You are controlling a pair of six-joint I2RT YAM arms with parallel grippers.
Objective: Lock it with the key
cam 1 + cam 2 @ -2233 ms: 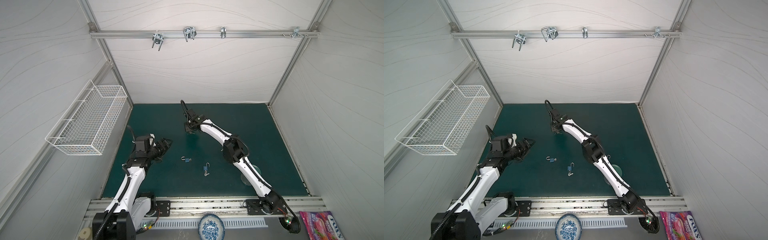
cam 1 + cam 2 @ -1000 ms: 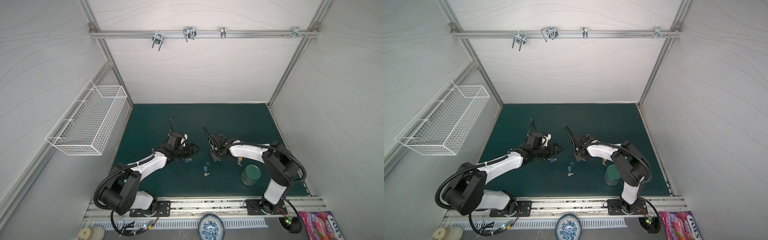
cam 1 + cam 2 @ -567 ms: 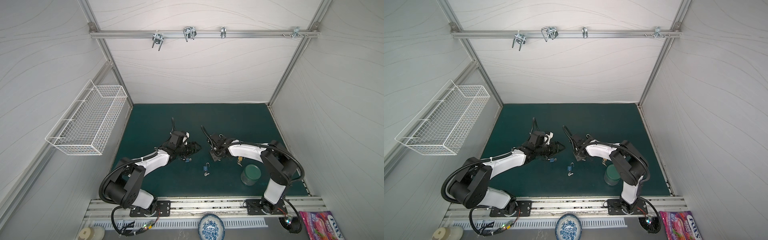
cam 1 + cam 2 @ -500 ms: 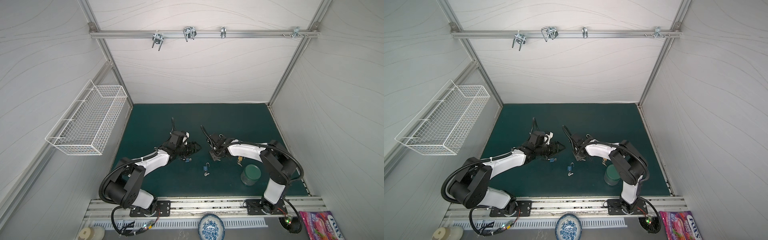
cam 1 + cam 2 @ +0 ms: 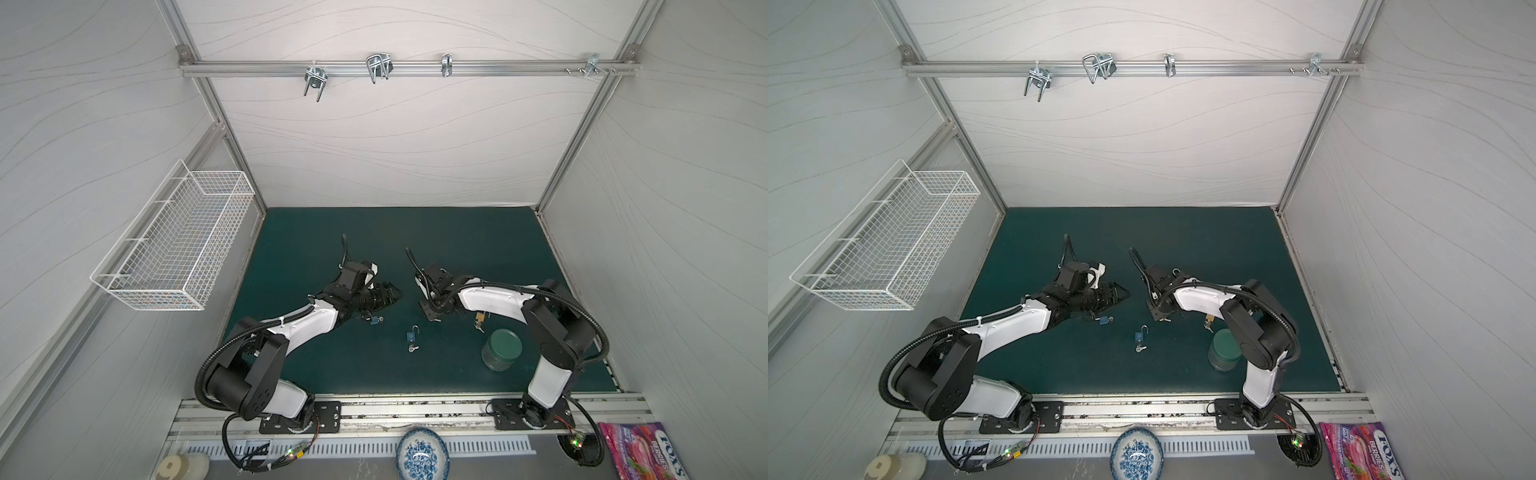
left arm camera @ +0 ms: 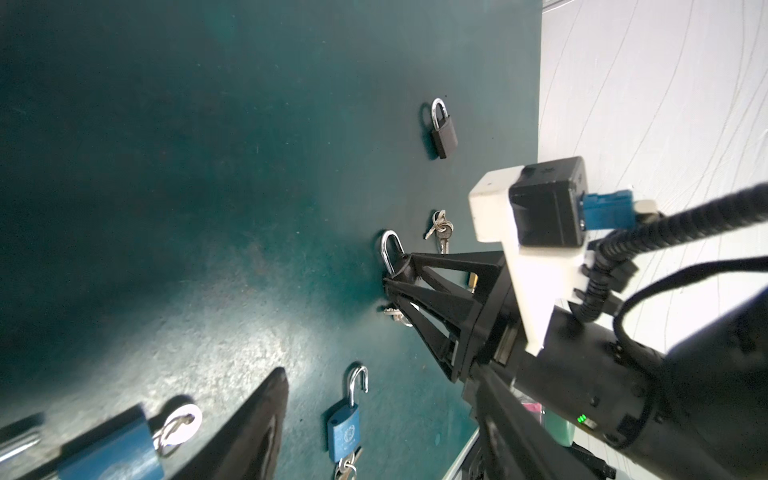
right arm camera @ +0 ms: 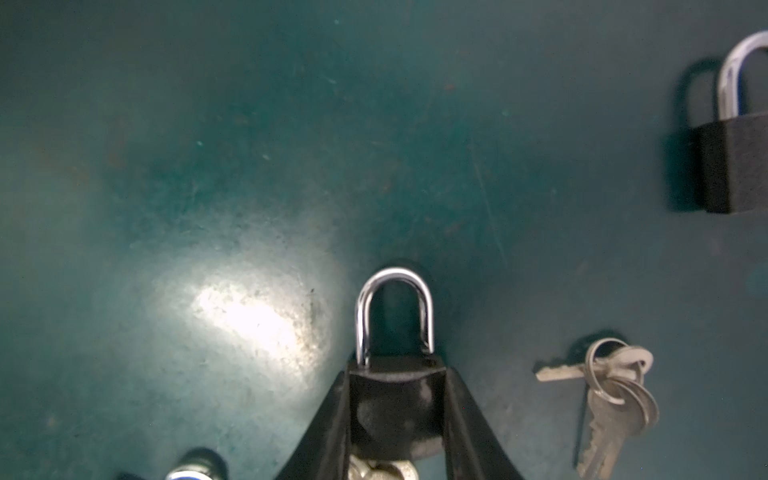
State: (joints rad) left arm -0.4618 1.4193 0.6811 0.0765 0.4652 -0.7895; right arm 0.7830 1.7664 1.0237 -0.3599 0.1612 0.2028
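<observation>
**Two arms unmoved since half a second ago; black padlock clamped**

Top views: both show the left gripper (image 5: 392, 296) and right gripper (image 5: 432, 309) low over mid-worktop (image 5: 478, 241), placed as they were half a second earlier. In the earliest frame the left arm was drawn back and the right stretched far. A blue padlock (image 5: 376, 320) lies just beside the left gripper.

Left wrist: left fingers (image 6: 249, 428) spread, holding nothing.

Right wrist: right fingers (image 7: 328, 428) pinch the black padlock (image 7: 395, 399) by its body, shackle (image 7: 362, 320) pointing away. A key (image 7: 382, 471) shows at the body's opposite end. A key bunch (image 7: 602, 399) lies nearby.
</observation>
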